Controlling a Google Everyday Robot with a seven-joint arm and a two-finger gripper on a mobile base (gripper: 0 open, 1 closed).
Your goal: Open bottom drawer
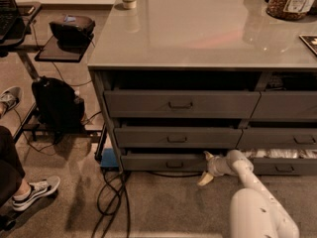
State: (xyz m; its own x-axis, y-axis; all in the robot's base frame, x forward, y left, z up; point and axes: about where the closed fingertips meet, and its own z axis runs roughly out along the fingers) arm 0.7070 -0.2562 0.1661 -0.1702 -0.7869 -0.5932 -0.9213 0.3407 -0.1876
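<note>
The bottom drawer (158,161) is the slim dark grey front at the foot of the left stack, with a small loop pull (174,164) at its centre. It stands out slightly from the cabinet. My gripper (206,167) hangs at the drawer front's right end, to the right of the pull, on the end of my white arm (252,192). It is open: one pale finger (208,156) points up by the drawer's top edge and the other points down toward the carpet. Nothing is between them.
Two taller drawers (181,104) sit above, both slightly out. The right stack's lowest drawer (285,167) is next to my arm. Black cables (114,192) and a blue box (108,157) lie at the cabinet's left corner. A backpack (57,103) and a person's shoe (34,191) are left.
</note>
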